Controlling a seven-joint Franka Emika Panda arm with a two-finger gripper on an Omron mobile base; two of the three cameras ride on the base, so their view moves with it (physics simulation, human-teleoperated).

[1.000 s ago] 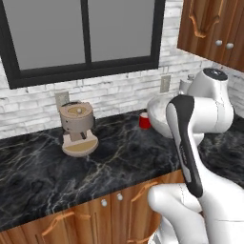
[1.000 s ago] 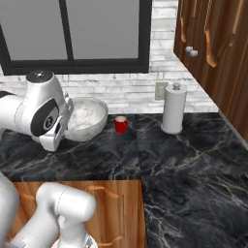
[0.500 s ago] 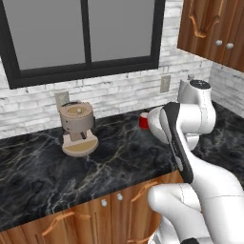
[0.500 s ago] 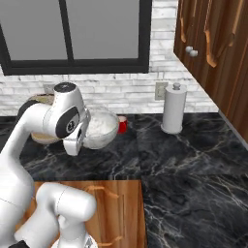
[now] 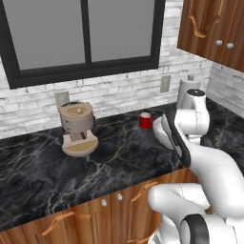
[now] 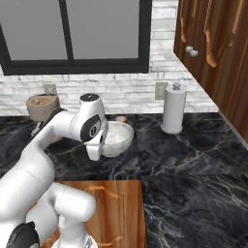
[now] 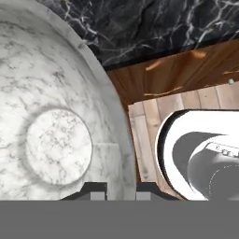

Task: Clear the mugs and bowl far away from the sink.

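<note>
Marble-patterned bowl (image 6: 117, 137) is held by its near rim, the gripper (image 7: 114, 189) clenched on the wall. It is held above the black counter (image 5: 119, 152), just in front of the red mug (image 5: 145, 120). It should be carried level, since a rim pinch may slip.

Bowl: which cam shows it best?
Hand view: the marble bowl is close up, inside and rim clear, the tool shut on its rim. In the right base view the bowl is whole but small; in the left base view the arm hides most of it.
</note>
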